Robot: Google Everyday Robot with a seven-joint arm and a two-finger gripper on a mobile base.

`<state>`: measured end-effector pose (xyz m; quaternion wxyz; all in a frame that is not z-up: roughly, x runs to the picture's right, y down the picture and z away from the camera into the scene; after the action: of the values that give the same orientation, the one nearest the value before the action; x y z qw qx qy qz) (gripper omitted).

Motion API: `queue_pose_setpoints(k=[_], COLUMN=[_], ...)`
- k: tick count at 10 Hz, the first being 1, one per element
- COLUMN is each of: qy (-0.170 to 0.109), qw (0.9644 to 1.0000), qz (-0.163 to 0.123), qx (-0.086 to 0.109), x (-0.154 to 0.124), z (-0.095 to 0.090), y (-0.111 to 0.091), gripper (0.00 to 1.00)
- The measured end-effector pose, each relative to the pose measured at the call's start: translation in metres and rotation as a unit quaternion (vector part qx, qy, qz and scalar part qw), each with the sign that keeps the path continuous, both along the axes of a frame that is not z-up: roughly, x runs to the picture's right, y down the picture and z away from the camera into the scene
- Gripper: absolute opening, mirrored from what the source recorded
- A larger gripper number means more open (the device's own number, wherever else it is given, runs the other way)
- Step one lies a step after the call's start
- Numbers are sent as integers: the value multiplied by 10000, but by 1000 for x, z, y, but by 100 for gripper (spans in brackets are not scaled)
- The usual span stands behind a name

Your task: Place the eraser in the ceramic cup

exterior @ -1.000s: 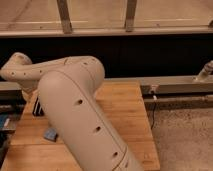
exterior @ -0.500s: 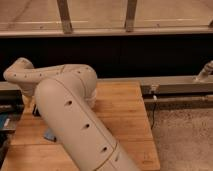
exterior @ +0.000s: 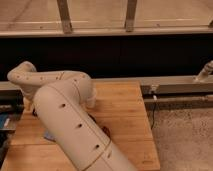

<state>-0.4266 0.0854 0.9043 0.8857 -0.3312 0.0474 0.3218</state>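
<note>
With the arm [exterior: 70, 125] sprawling over the wooden table [exterior: 125, 115] and hiding the gripper somewhere by its left edge, you're working blind, unable to tell whether it's open or closed, with eraser and ceramic cup lying unseen, and you're risking toppling the cup.

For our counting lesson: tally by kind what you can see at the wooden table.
Robot arm: 1
Wooden table: 1
Grey-blue pad, partly hidden: 1
Small dark things, unclear: 3
Gripper, hidden beyond the arm at the table's left edge: 0
Total: 6
</note>
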Motion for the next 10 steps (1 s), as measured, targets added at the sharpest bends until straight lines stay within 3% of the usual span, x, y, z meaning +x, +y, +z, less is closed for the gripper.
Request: queue_pose_setpoints(k=[5, 10], qy=[244, 300], qw=[9991, 9981], qz=[254, 467], qx=[-242, -268], x=[17, 18], z=[22, 36], y=[3, -7], gripper=[74, 74])
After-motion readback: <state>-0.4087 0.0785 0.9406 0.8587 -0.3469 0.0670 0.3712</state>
